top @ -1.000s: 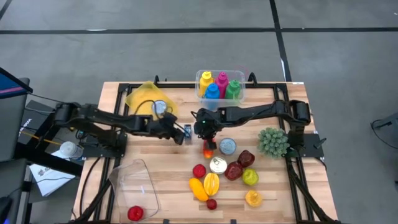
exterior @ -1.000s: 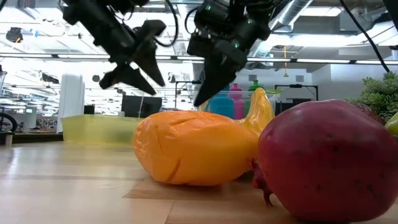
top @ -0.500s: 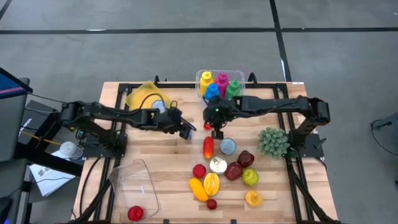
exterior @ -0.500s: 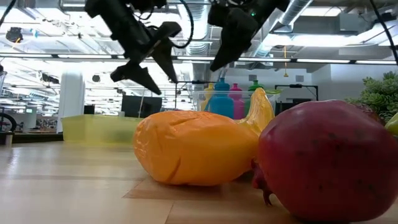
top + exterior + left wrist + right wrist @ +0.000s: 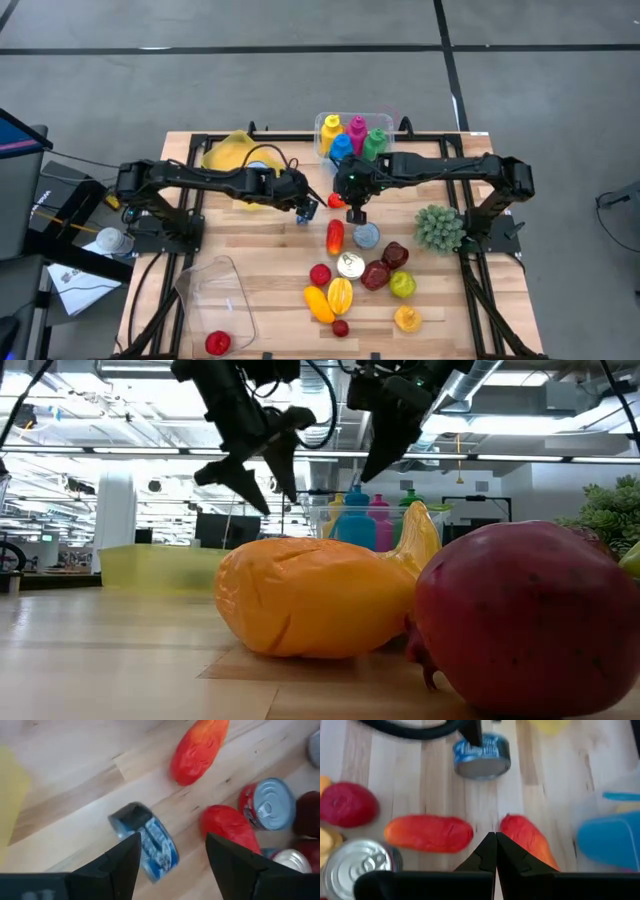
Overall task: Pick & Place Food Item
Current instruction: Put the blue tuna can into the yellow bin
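A blue can (image 5: 150, 844) lies on its side on the wood table (image 5: 250, 235), under my left gripper (image 5: 172, 840), which hangs open above it, fingers either side and clear of it. In the high view the can (image 5: 309, 210) shows at the left gripper's (image 5: 302, 205) tip. My right gripper (image 5: 495, 839) hangs shut in the air over a red pepper (image 5: 525, 836). An orange-red pepper (image 5: 427, 833) lies beside it, toward the near edge (image 5: 334, 236). In the low view both grippers, left (image 5: 250, 485) and right (image 5: 380, 460), are well above the table.
Cans (image 5: 366, 236) (image 5: 350, 265) and several toy fruits (image 5: 340, 295) lie near the front centre. A clear bin of coloured bottles (image 5: 355, 138) and a yellow bowl (image 5: 232, 155) stand at the back. A green plant (image 5: 438, 228) is at right, a clear tub (image 5: 218, 290) at front left.
My right gripper, shut throughout, has risen off the orange-red pepper and drawn toward the far edge; the pepper stays flat on the table. My left gripper has moved toward the table's right, toward the right gripper, and tipped further down.
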`<state>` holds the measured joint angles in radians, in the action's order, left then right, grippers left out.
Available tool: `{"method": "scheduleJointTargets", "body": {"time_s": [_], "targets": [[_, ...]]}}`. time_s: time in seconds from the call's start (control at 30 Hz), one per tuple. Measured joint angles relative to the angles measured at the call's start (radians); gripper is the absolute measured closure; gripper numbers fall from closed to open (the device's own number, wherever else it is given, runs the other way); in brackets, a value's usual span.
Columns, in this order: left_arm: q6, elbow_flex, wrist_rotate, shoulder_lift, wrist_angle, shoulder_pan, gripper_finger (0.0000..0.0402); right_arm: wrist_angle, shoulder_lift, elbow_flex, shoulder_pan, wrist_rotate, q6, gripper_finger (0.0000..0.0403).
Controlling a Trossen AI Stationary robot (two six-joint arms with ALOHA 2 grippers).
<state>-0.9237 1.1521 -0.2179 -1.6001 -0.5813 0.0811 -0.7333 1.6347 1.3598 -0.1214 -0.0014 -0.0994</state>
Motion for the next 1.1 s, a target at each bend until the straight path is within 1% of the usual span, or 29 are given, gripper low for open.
{"method": "scheduleJointTargets", "body": {"time_s": [0.1, 0.23, 0.43, 0.53, 0.6, 0.67, 0.83, 0.9, 1.0, 1.1], "targets": [[0.001, 0.000, 0.004, -0.039, -0.010, 0.000, 0.0188, -0.023, -0.008, 0.000, 0.013, 0.008, 0.000, 0.0403], [0.002, 0.000, 0.004, -0.065, 0.020, -0.003, 0.0188, -0.050, -0.031, 0.000, 0.024, 0.010, 0.013, 0.0403], [-0.003, -0.002, -0.002, -0.067, 0.005, -0.002, 0.0188, -0.041, -0.052, 0.000, 0.030, 0.010, 0.022, 0.0403], [-0.049, -0.002, -0.004, -0.066, 0.004, -0.002, 0.0188, -0.039, -0.064, 0.000, 0.030, 0.010, 0.022, 0.0403], [-0.047, -0.003, -0.011, -0.058, 0.008, -0.002, 0.0188, -0.042, -0.063, 0.000, 0.029, 0.010, 0.022, 0.0403], [-0.010, -0.001, -0.021, -0.057, 0.021, -0.002, 0.0188, -0.044, -0.062, 0.000, 0.029, 0.010, 0.022, 0.0403], [0.209, 0.002, -0.018, -0.010, 0.008, -0.004, 0.0188, -0.064, -0.071, 0.000, 0.032, 0.010, 0.016, 0.0403], [0.329, 0.002, -0.006, 0.015, 0.017, -0.004, 0.0188, -0.085, -0.085, 0.000, 0.032, 0.010, 0.013, 0.0403], [0.642, -0.002, 0.052, 0.053, 0.032, -0.003, 0.0188, -0.142, -0.119, -0.002, 0.032, 0.010, 0.013, 0.0403], [0.970, -0.004, 0.118, 0.059, 0.051, 0.007, 0.0186, -0.168, -0.157, 0.000, 0.032, 0.010, 0.017, 0.0403]]}}
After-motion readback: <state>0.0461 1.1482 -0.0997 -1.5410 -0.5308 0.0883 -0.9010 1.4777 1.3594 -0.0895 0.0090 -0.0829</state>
